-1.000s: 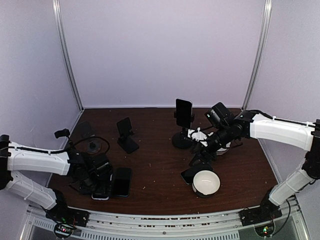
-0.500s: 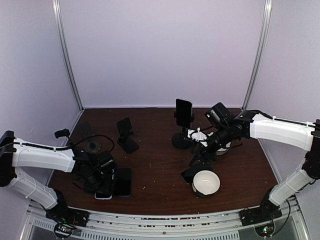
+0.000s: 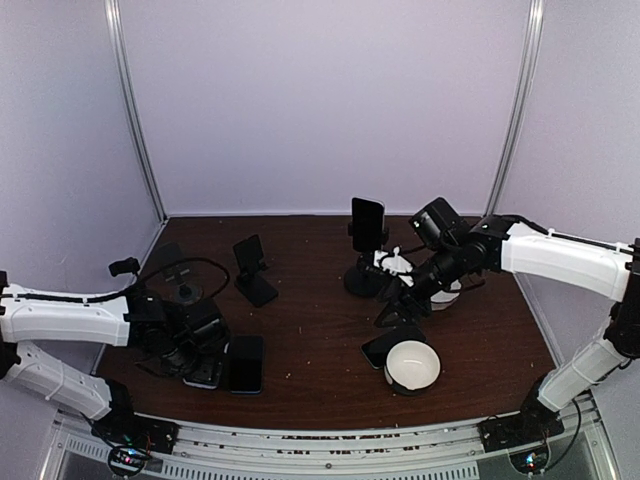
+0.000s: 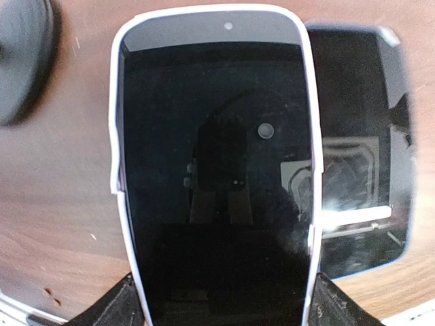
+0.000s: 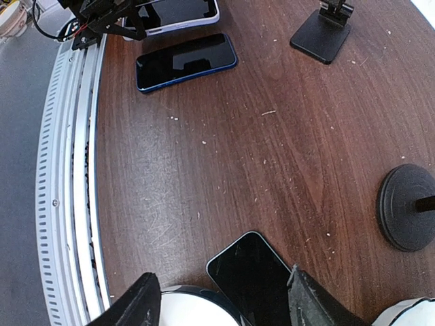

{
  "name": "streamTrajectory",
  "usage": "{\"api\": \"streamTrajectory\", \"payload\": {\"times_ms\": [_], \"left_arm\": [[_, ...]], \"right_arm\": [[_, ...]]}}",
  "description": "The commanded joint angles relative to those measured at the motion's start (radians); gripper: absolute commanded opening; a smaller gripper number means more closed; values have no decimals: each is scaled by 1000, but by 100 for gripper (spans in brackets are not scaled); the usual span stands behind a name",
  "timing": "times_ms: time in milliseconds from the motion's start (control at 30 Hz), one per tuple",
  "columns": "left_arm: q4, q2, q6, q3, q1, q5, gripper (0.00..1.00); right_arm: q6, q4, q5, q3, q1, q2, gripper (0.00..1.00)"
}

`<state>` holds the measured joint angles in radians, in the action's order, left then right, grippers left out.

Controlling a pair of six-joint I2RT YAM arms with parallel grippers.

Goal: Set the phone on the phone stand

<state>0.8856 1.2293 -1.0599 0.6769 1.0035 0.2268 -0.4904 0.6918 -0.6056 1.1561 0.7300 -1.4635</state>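
Observation:
A white-edged phone (image 4: pixel 214 156) is held just above the table at the near left. My left gripper (image 4: pixel 221 305) is shut on it, one finger (image 4: pixel 112 309) against each long side. It shows in the top view as the white-edged phone (image 3: pixel 205 378) under the left gripper (image 3: pixel 203 366). Beside it lies a blue-edged phone (image 3: pixel 245 362). An empty phone stand (image 3: pixel 252 270) stands behind them. My right gripper (image 5: pixel 224 302) hangs open above a dark phone (image 5: pixel 255 275) that lies next to a white bowl (image 5: pixel 190 309).
A second stand (image 3: pixel 366 245) at the middle back carries an upright phone. A round stand base (image 3: pixel 185 293) with a cable sits at the left. The white bowl (image 3: pixel 412 365) is at the near right. Another white dish sits behind the right arm.
The left gripper's jaws have closed in on the white-edged phone and the left arm has shifted slightly. The right gripper has risen a little.

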Motion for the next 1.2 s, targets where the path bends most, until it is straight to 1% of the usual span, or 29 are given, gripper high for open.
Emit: {"api": "streamTrajectory", "payload": {"times_ms": [0,100,233,300,500,633,733,867,1000,1167], "left_arm": [[-17,-77,40,72,53,162,0],[-60,-113,64,91,85,208,0],[-96,-90,100,107,87,196,0],[-145,-92,151,113,104,213,0],[-421,-76,274,138,148,306,0],[-563,0,341,203,191,382,0],[-657,74,384,247,196,382,0],[-714,131,440,296,196,365,0],[-734,164,507,323,197,348,0],[-838,152,553,253,202,357,0]], "right_arm": [[40,13,13,69,6,29,66],[70,30,15,107,6,40,66],[101,67,-38,147,6,35,66],[124,79,-62,169,6,25,66],[326,-11,-90,231,6,-39,69],[461,-64,-122,288,6,-112,69],[544,-113,-158,320,6,-159,69],[619,-211,-125,330,5,-192,70],[719,-282,-139,350,6,-224,69],[794,-319,-169,387,6,-296,63]]}}
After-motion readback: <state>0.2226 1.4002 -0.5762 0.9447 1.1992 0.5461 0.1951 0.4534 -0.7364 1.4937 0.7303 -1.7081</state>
